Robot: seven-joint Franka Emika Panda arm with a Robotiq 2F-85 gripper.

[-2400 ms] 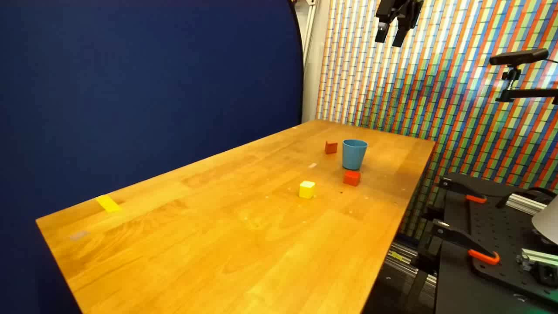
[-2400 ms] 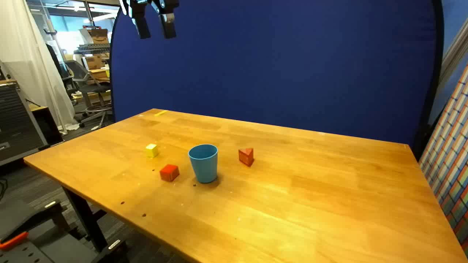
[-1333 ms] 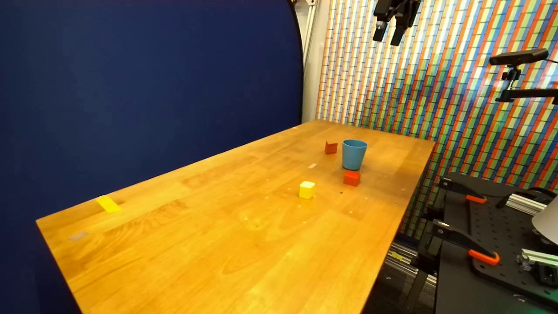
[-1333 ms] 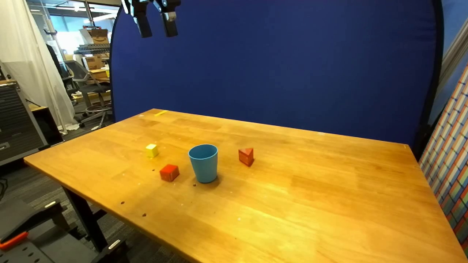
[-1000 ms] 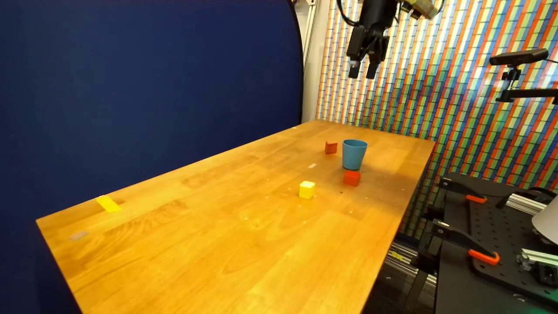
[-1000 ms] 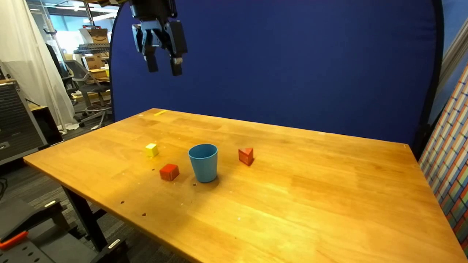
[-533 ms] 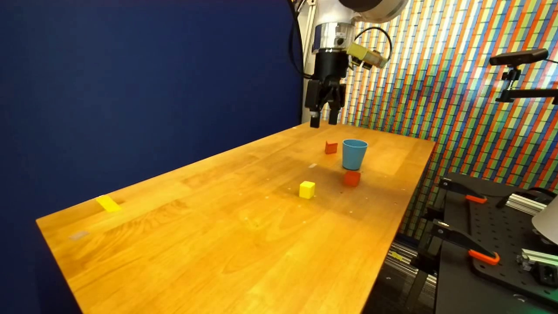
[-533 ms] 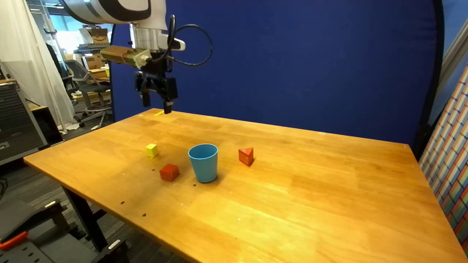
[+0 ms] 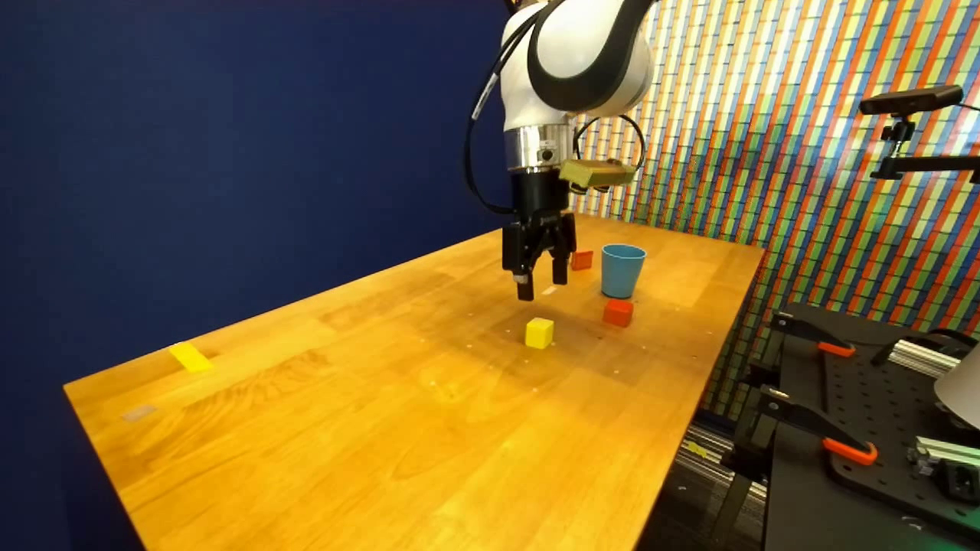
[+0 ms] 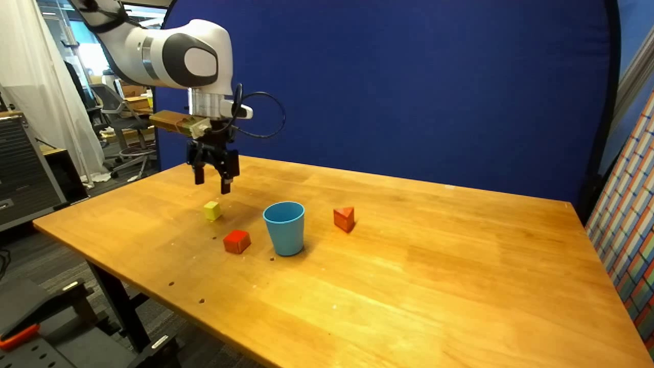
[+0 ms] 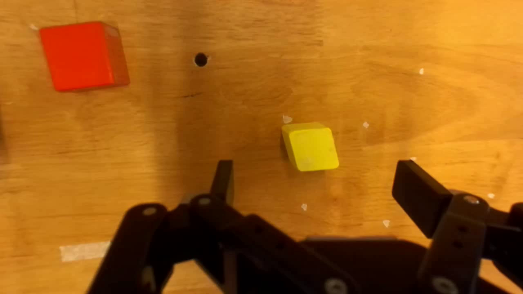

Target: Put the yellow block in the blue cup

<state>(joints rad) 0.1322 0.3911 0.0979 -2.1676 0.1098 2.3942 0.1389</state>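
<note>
Resting flat, yellow block (image 11: pixel 311 148), cube-shaped, round-cornered

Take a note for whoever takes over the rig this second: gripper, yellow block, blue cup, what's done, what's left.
Gripper: open, holding nothing, in the air above the table.
Yellow block: on the table, not gripped.
Blue cup: upright on the table, red block nearby.
Done: no pick or placement yet.
Left: probably lower to the block, grip, lift, release into the cup.

One yellow block (image 11: pixel 314 150), two red blocks (image 10: pixel 237 242) (image 10: pixel 343 220), one cup (image 10: pixel 286 237)
</note>
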